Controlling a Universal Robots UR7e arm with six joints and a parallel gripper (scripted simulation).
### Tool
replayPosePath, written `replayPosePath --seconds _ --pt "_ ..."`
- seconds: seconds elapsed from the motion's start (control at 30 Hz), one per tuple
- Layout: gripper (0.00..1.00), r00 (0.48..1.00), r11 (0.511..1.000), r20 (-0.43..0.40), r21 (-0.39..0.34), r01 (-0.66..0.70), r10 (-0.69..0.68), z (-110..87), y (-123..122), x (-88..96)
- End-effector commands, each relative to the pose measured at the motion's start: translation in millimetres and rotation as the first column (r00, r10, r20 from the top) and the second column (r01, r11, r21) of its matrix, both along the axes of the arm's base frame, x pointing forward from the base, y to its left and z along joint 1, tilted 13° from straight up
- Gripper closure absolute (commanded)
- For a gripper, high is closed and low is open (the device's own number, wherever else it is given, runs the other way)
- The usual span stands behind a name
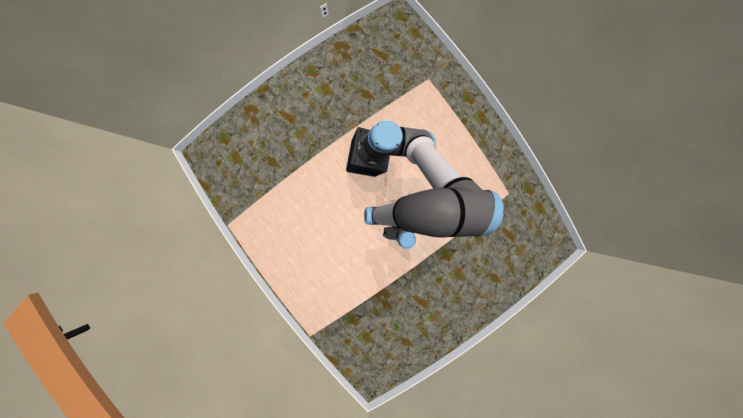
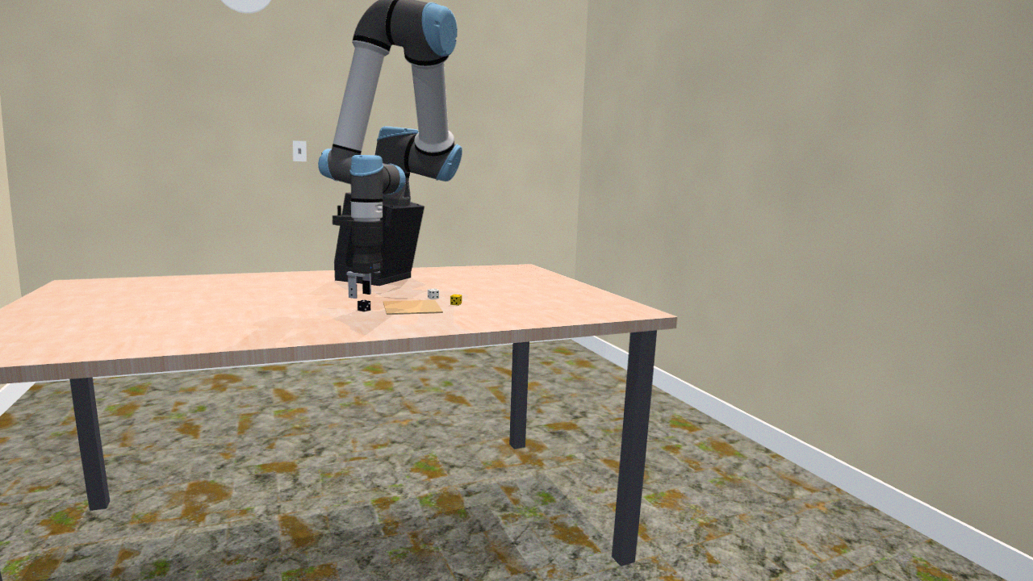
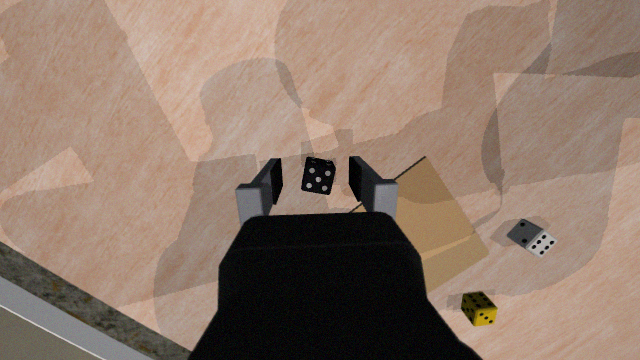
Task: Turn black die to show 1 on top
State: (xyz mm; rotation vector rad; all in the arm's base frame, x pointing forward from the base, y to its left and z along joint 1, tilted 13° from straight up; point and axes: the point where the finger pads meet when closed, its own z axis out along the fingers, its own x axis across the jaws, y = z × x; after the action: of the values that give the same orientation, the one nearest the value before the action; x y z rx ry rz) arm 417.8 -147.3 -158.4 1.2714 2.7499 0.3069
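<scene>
A black die (image 3: 318,175) with white pips is lying on the wooden table (image 2: 180,318), five showing on its upward face in the wrist view, its corners slightly rounded. The gripper (image 3: 316,181) is hanging above it with its jaws spread wide and nothing between them, one grey finger (image 3: 260,192) at the die's 9 o'clock and the other at its 3 o'clock, neither touching it. The die is sitting off the tan mat (image 3: 435,220), which is lying at its 4 o'clock, just beside it. Farther out in that direction a white die (image 3: 532,238) is resting on the table, and a yellow die (image 3: 478,309) with black pips is sitting at about 5 o'clock, both clear of the mat.
</scene>
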Motion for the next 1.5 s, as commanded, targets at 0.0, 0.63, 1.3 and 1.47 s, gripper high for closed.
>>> replayPosePath --seconds 0.0,0.63,1.3,1.47 --pt "0.0 1.0 1.0 0.001 -0.001 0.0 0.0 0.7 4 -1.7" --pt "0.0 1.0 1.0 0.001 -0.001 0.0 0.0 7.1 93 -37.2" --pt "0.0 1.0 1.0 0.001 -0.001 0.0 0.0 14.6 195 -78.6" --pt "0.0 1.0 1.0 0.001 -0.001 0.0 0.0 15.2 203 -81.8"
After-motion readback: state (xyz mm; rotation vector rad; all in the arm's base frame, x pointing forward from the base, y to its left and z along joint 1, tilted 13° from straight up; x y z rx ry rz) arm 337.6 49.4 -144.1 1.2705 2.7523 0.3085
